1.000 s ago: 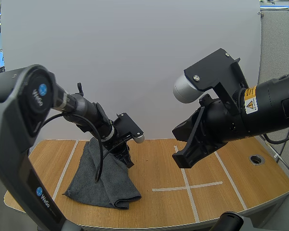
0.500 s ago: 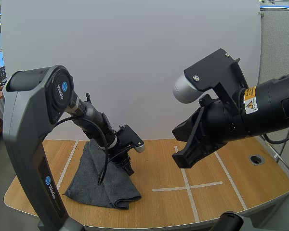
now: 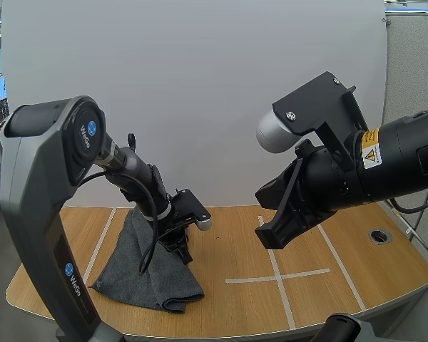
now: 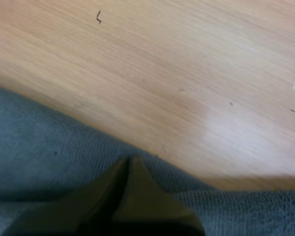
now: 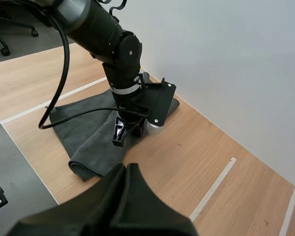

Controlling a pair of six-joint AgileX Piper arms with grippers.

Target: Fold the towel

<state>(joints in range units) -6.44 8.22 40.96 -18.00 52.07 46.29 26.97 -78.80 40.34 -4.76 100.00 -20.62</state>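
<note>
Just over the grey towel (image 3: 139, 274), left hand (image 4: 130, 160) clenched; right hand (image 5: 125, 167) clenched too, high above table (image 3: 335, 292).

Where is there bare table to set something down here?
Bare table runs from the towel rightward past the tape cross to the round hole near the right side. Crowded at left: the towel, with the left end effector at its edge.

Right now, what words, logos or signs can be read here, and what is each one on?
"WeGo", by a blue round logo, on the grey left arm's shoulder joint.
"WeGo", with the same logo, on that arm's grey upright link.
Yellow warning label with a black triangle, on the black right arm: print too small to read.
</note>
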